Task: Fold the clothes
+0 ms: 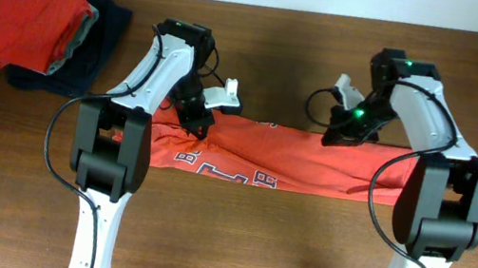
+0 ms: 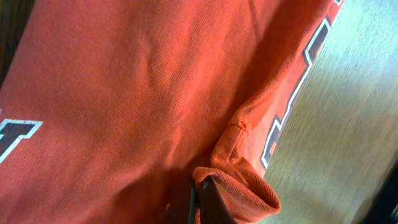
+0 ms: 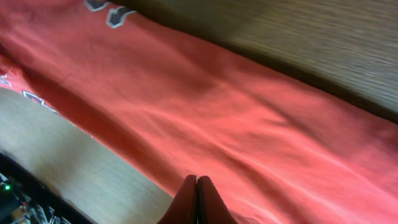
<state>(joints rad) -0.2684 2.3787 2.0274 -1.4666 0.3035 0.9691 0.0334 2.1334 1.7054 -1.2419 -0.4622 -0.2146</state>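
1. lettered t-shirt (image 1: 301,168): a long band at table centre, running 9 to 3 o'clock.
2. left gripper (image 2: 199,193): pinched tight on its 10 o'clock hem.
3. right gripper (image 3: 197,190): jaws pressed together at its 1 o'clock edge; can't tell if cloth is caught.
4. folded t-shirt (image 1: 31,19): on navy garment (image 1: 105,36), table's 10 o'clock.

- The T-shirt (image 2: 124,93) was seen to be of orange-red knit cloth, matt, with a fine diagonal rib shown in the left wrist view.
- Its hem (image 2: 245,186) was seen as thicker, doubled cloth with a stitched seam.
- The lettering (image 2: 314,46) was printed flat, dark with a white, slightly speckled outline.
- The table (image 1: 296,259) was shown as brown wood grain with a soft sheen.
- The folded orange-red shirt (image 1: 31,19), the grey garment (image 1: 74,52) and the navy garment (image 1: 109,32) were seen as soft, matt cloth.
- The arm casings (image 1: 148,72) looked like smooth white and black plastic.
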